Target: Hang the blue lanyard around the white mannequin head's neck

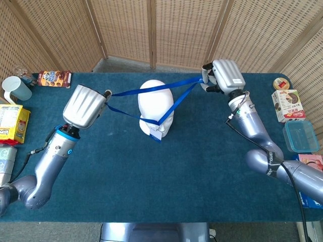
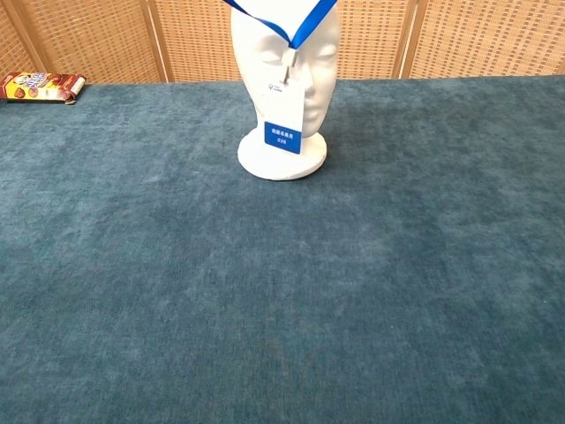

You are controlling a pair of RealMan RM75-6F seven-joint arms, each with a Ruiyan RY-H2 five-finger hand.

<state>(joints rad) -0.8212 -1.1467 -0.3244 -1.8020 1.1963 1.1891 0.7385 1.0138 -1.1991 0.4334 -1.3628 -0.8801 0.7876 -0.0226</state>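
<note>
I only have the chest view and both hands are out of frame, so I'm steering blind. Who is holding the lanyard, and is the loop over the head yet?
Observer: Both hold it. The left hand grips the blue lanyard left of the white mannequin head, and the right hand grips it on the right.
Operator: Is the loop open?
Observer: Yes, stretched wide. The rear strand crosses the top of the head; the front strands meet in a V at the face.
Operator: I see the badge by the chin. Is the rear strand behind the head?
Observer: Not yet. It lies on the crown, not down at the neck.
</note>
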